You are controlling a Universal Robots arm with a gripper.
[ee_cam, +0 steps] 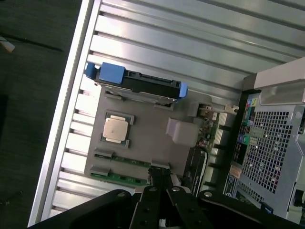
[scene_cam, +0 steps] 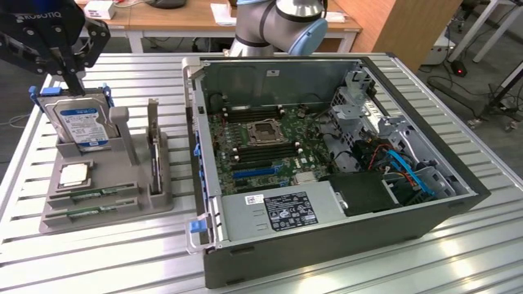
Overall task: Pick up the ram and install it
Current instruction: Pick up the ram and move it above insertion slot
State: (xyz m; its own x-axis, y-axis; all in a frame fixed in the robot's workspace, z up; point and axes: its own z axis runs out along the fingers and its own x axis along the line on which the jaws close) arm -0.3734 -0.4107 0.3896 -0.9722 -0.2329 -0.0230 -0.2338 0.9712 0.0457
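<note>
Progress nil: black two-finger gripper (scene_cam: 76,82) shut tight, gripping nothing, poised over grey plastic holder (scene_cam: 98,222). Thin green ram sticks (scene_cam: 88,196) lying in holder slots, lower than fingertips, no contact. Pick-up undone; seating inside open black computer case (scene_cam: 327,251) undone.

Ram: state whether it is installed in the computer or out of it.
Out. The ram lies flat in a slot of the grey tray, a second stick beside it, outside the open computer case.

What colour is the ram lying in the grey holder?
Green; the ram shows best in the wrist view.
</note>
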